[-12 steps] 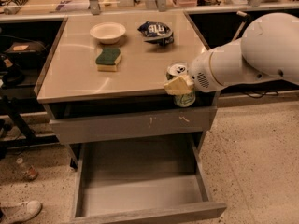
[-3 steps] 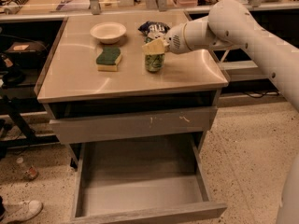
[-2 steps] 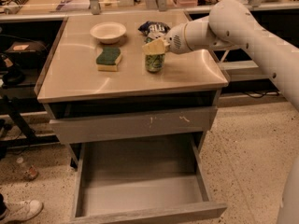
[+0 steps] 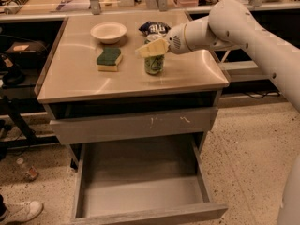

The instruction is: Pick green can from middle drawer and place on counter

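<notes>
The green can stands upright on the counter, right of centre. My gripper is at the can's top, reaching in from the right on the white arm, and it hides part of the can. The middle drawer is pulled out below the counter, and its flat grey floor is bare.
A green-and-yellow sponge lies left of the can. A white bowl and a dark blue snack bag sit behind it. A shut drawer front with white scratches sits above the open drawer. A shoe is on the floor at the left.
Four seconds ago the gripper held the can at the counter's front right corner. Since then it has moved the can to the counter top. The gripper has opened in the last second.
</notes>
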Action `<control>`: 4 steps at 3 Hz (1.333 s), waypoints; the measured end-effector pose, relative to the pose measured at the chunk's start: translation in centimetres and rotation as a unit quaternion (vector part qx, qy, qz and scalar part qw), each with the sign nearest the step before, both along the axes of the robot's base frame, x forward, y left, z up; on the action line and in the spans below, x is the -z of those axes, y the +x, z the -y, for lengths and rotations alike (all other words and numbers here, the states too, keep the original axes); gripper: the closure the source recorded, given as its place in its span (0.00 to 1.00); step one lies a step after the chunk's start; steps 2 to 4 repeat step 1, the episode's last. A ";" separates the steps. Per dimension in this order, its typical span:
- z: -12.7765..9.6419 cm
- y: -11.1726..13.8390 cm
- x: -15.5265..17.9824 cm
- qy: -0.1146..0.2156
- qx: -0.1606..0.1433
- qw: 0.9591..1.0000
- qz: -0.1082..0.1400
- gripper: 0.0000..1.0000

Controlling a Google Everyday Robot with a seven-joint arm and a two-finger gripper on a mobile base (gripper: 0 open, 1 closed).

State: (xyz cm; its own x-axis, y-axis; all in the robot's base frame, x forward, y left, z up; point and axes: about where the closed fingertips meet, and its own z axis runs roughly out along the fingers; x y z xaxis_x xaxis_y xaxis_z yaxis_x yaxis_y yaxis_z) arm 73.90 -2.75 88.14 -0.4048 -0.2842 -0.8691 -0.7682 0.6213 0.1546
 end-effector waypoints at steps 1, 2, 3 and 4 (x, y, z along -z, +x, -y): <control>0.0 0.0 0.0 0.000 0.000 1.000 0.000 0.00; 0.0 0.0 0.0 0.000 0.000 1.000 0.000 0.00; 0.0 0.0 0.0 0.000 0.000 1.000 0.000 0.00; 0.0 0.0 0.0 0.000 0.000 1.000 0.000 0.00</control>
